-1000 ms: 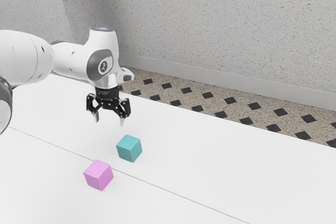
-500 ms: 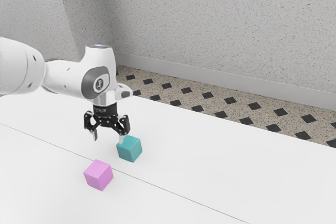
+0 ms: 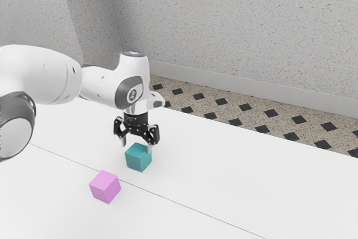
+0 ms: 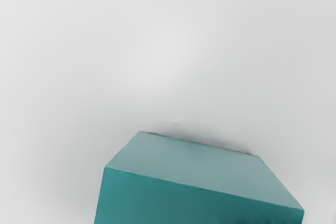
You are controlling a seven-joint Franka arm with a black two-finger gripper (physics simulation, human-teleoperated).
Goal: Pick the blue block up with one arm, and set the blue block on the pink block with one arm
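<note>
White and smooth, the table is the largest thing here. Its far edge runs along a strip of speckled floor with black diamond tiles, and behind that rises a grey rough wall. A thin dark line crosses the table top at a slant.

The white robot arm comes in from the exterior view's left, over the table, and its wrist points straight down. At its end hangs the black two-finger gripper, right above the blue-green block, a plain cube. The jaws stand apart, with the tips about level with the cube's top face; they do not clamp it.

The blue-green block rests on the table, on the far side of the dark line and well inside the far edge. From the hand's camera the blue-green block is seen close under the hand, on bare white table.

The pink block, a cube of like size, lies near it, more toward the table's near edge and a little to the exterior view's left, beside the dark line. The two cubes do not touch.
</note>
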